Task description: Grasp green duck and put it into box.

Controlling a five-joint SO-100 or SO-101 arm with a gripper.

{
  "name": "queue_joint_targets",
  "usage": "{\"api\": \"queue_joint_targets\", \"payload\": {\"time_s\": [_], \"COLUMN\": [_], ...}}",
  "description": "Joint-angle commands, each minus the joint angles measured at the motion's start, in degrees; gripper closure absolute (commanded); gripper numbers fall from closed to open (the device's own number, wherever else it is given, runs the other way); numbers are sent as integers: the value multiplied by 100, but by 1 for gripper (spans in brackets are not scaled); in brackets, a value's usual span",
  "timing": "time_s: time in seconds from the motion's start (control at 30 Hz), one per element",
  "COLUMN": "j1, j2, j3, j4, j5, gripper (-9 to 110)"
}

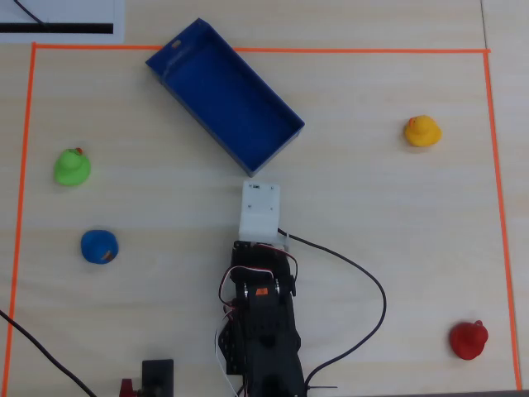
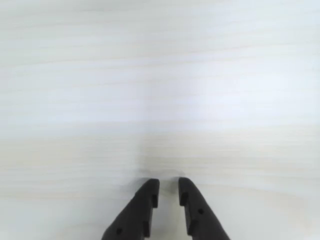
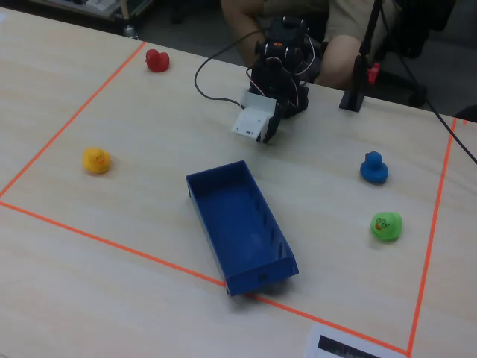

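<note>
A: Over bare table (image 2: 160,90), in the wrist view, the claw (image 2: 169,186) shows two dark fingers (image 2: 142,205) with a narrow gap between the tips. Nothing sits in that gap, so it is nearly closed and empty.

B: And from overhead?

A: The arm (image 1: 260,331) is folded at the bottom middle, with its white block (image 1: 259,208) pointing up the picture. The fingers themselves are hidden under that block there.

B: Where is the green duck (image 1: 72,167)?

A: Well off to the left of the claw in the overhead view, a little further up the picture than the block, near the left line of the orange tape (image 1: 23,165). It stands alone on the table, touching nothing. In the fixed view it is the lime shape (image 3: 386,226) at the right, on the near side of the claw.

B: The box (image 1: 225,95)?

A: Just ahead of the claw in the overhead view, lying at a slant, its near corner close to the white block but apart from it. It looks empty in both the overhead and fixed views (image 3: 240,226).

B: Other ducks?

A: A blue duck (image 1: 99,246) to the left of the arm, below the green one in the overhead view. A yellow duck (image 1: 421,131) is well to the right and ahead, and a red duck (image 1: 469,339) is far right, back beside the arm's base.
</note>
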Motion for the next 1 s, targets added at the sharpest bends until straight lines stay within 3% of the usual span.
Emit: {"api": "queue_joint_targets", "payload": {"time_s": [0.0, 0.57, 0.8, 0.97], "j1": [35, 70, 308, -439], "j2": [-79, -308, -3190, -4043], "j3": [-26, -141, -3129, -5080], "j4": [79, 0, 88, 387], "j5": [35, 18, -9, 448], "gripper": [99, 101, 99, 96]}}
